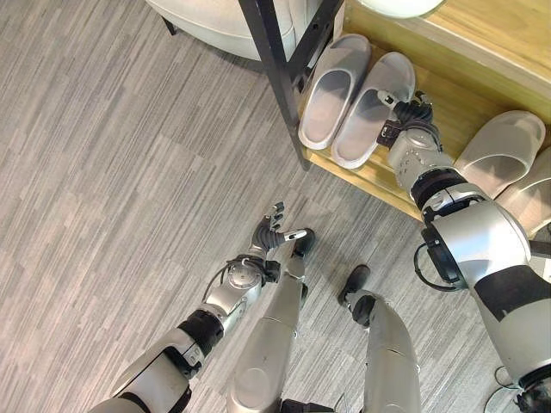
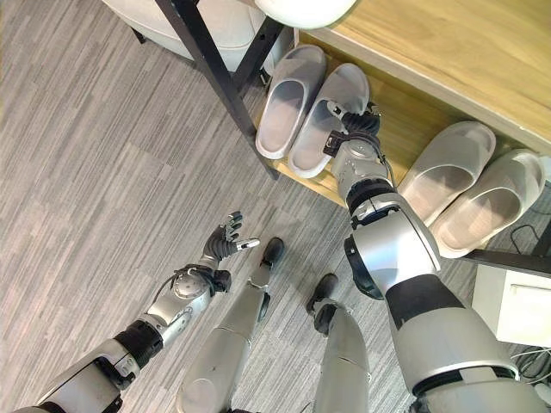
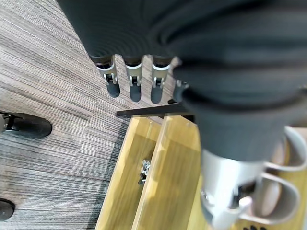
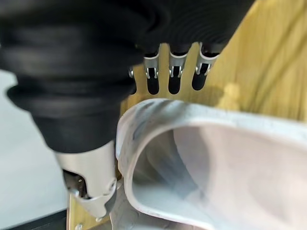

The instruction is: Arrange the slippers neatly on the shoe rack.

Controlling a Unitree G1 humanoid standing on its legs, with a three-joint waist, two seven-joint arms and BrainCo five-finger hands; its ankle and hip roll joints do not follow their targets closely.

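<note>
Right hand [image 2: 355,142] reaches onto the lower wooden shelf [image 2: 392,120] of the shoe rack, set against the inner edge of a pale grey slipper [image 2: 331,116]. In the right wrist view the thumb [image 4: 93,182] sits just by the raised band of this slipper [image 4: 192,158] while the fingers [image 4: 173,79] extend over the band toward the wood beyond; they are spread open and do not pinch the band. That slipper lies sole-down beside its mate [image 2: 288,99], the two touching along their sides at the left end of the shelf, next to the rack's black metal leg [image 2: 215,77]. Further right on the same shelf, well apart from the first pair, a second pair of grey slippers lies side by side: one [image 2: 443,168] nearer the middle, the other [image 2: 491,202] at the right end. Above them runs the rack's wooden top board [image 2: 448,43].

Left hand [image 2: 225,239] hangs over the grey striped carpet floor [image 2: 86,172], near the robot and away from the rack, with its fingers [image 3: 135,84] relaxed and holding nothing. A pale upholstered seat [image 1: 224,21] stands at the far side beyond the black leg.
</note>
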